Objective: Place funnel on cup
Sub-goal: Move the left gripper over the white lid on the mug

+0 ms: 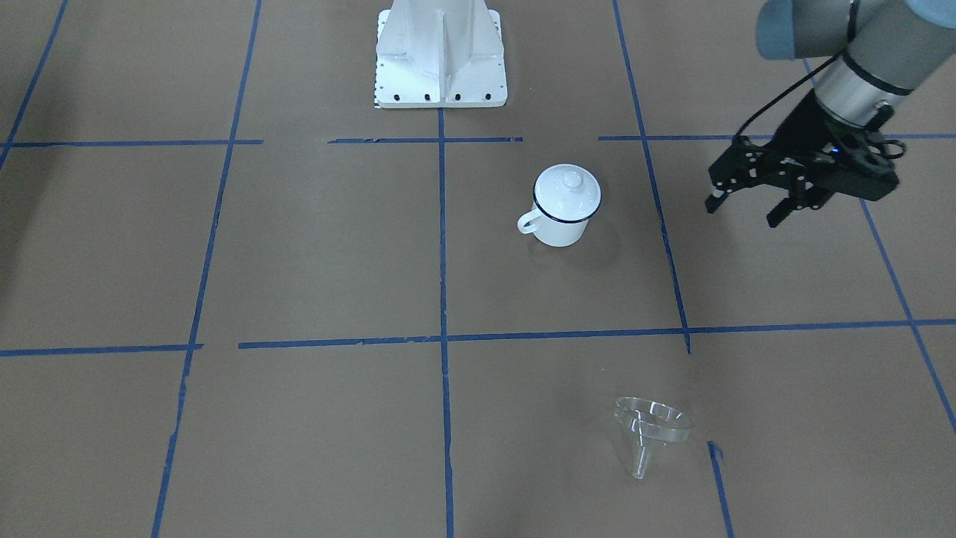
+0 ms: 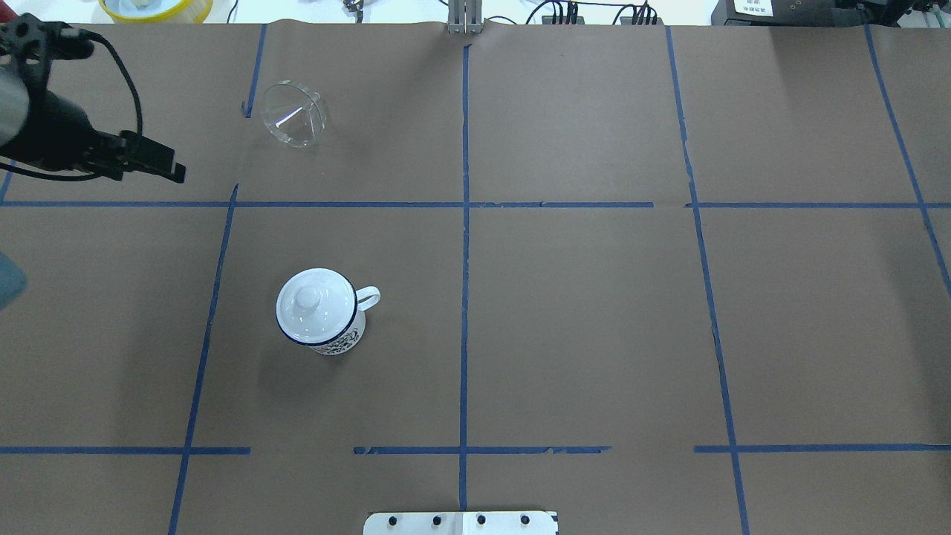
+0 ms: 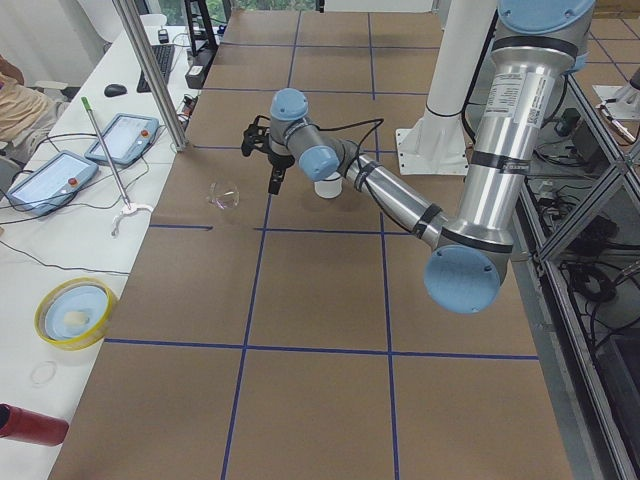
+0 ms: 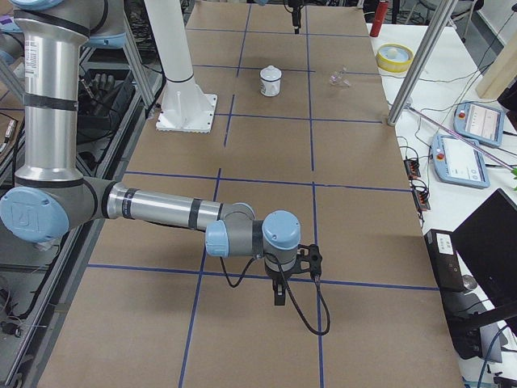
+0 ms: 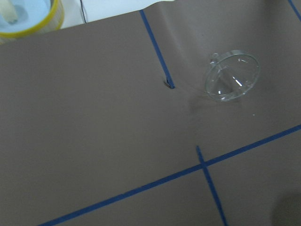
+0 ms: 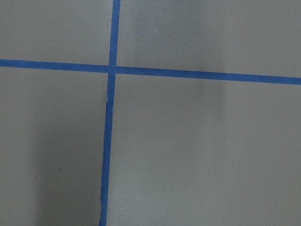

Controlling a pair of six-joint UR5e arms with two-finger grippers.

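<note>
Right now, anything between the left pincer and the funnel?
Nothing solid: the front-facing view shows only brown paper and a blue tape line between the left pincer and the funnel.

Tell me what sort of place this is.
Most likely a robotics lab workcell: a table papered brown and gridded with blue tape, a left arm and right arm by a white pedestal, and teach pendants on the side bench.
</note>
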